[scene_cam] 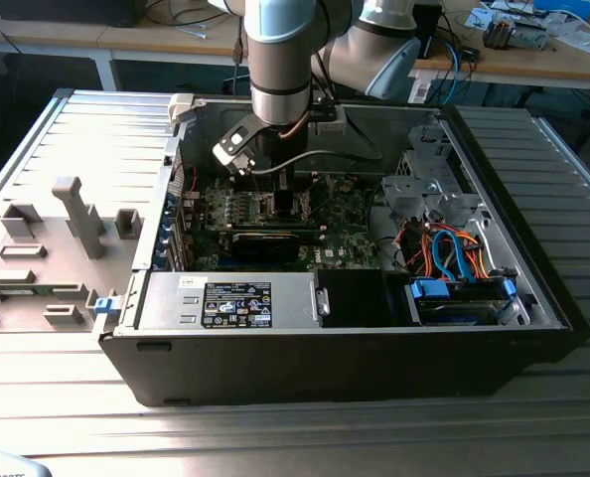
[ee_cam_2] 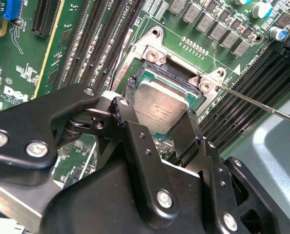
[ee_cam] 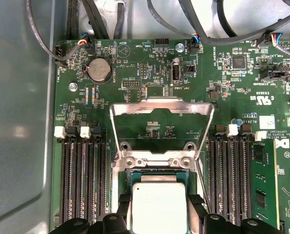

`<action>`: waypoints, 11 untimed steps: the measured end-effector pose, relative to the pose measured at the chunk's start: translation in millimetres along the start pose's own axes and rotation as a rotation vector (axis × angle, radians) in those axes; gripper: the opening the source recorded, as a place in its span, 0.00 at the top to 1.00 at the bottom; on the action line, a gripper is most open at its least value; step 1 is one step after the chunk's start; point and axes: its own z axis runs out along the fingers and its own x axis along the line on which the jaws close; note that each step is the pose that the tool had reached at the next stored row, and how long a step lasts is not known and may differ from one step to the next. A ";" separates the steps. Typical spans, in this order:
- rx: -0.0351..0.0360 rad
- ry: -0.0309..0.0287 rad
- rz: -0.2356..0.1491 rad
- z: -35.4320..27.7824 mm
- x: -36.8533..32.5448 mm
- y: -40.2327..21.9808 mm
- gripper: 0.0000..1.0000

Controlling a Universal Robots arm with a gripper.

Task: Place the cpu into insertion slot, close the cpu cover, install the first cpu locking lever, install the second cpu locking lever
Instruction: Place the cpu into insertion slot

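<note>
The arm was seen in the exterior view reaching down into an open computer case [scene_cam: 533, 298] that lay on its side on the ribbed worktop [scene_cam: 374, 437]. The gripper [scene_cam: 280, 194] was lowered over the green motherboard [scene_cam: 345, 248], beyond a labelled power-supply box [scene_cam: 235, 303].

In both wrist views, the gripper [ee_cam_2: 157, 119] [ee_cam: 158, 207] was closed on the cpu [ee_cam_2: 162, 105] [ee_cam: 157, 200], with a black finger [ee_cam_2: 121, 109] pressed to one edge and the other finger [ee_cam: 196, 202] to the opposite edge. The cpu was held flat, silver top up, directly over the insertion slot [ee_cam_2: 152, 52] [ee_cam: 157, 162], whose silvery rim and dark centre were visible beyond the chip. Whether the cpu was fully seated could not be told.

In the first wrist view, the cpu cover [ee_cam: 160, 103] was swung open, raised from the far side of the slot, with board seen through its cut-out. In the second wrist view, a thin metal rod [ee_cam_2: 262, 105] was seen running outward from a corner of the slot, unlatched. Rows of black memory slots [ee_cam: 81, 180] were seen on both sides of the slot, and a coin cell [ee_cam: 98, 69] was set farther up the board.
</note>
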 end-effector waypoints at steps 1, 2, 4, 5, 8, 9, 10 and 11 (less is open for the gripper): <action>0.0000 0.0002 0.000 0.0 0.0 0.0 0.46; 0.0000 0.0003 0.000 0.1 0.0 0.0 0.46; 0.0000 0.0003 0.000 0.1 0.0 0.0 0.46; 0.0000 0.0004 0.000 0.1 0.0 0.0 0.46; -0.0001 0.0006 0.000 0.1 0.2 0.0 0.46; 0.0000 0.0005 0.000 0.1 0.4 0.0 0.46; -0.0001 0.0004 0.000 0.1 0.7 0.0 0.46; 0.0000 0.0003 0.000 0.0 0.9 0.0 0.46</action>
